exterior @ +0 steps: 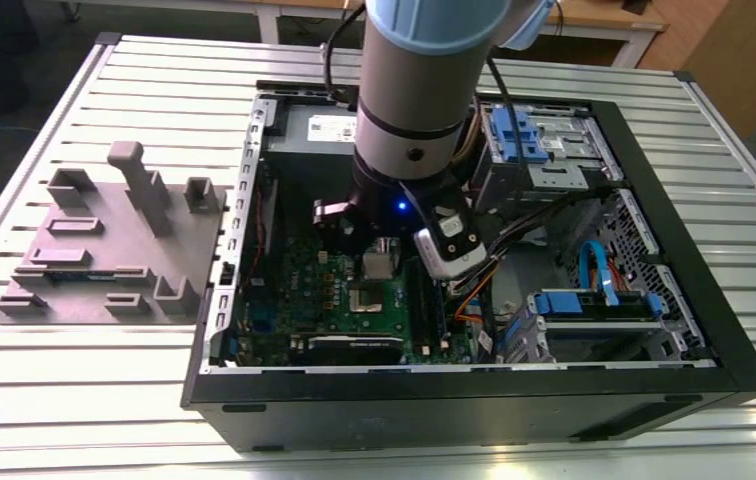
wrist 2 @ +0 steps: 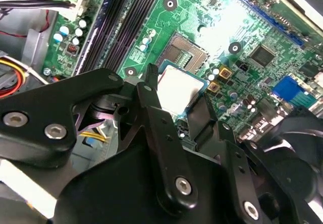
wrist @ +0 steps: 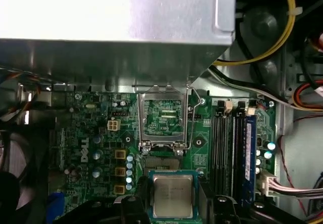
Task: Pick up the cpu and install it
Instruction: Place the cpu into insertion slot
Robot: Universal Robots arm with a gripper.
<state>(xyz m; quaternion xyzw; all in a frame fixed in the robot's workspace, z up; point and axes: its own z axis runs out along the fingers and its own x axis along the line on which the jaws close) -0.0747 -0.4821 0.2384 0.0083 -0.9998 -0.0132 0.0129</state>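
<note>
The cpu (wrist: 173, 196), a small square chip with a silver-grey top on a blue-green edge, is held between my gripper's black fingers (wrist: 132, 206). In the second wrist view the cpu (wrist 2: 177, 88) hangs just beside the open socket (wrist 2: 187, 55) on the green motherboard (wrist 2: 252, 27). My gripper (wrist 2: 176, 103) is shut on the chip's two opposite edges. The socket's load plate (wrist: 163, 115) stands lifted, with the bare socket (wrist: 160, 162) right next to the chip. In the exterior view my gripper (exterior: 378, 262) is low inside the computer case (exterior: 485, 400), above the motherboard (exterior: 338, 300).
A large grey metal power supply (wrist: 116, 17) sits close beside the socket. Memory slots (wrist: 233, 143) and loose cables (wrist: 262, 52) flank the other side. A drive cage with blue clips (exterior: 532, 135) fills the case's far corner. A grey parts fixture (exterior: 105, 250) stands on the table at the exterior view's left.
</note>
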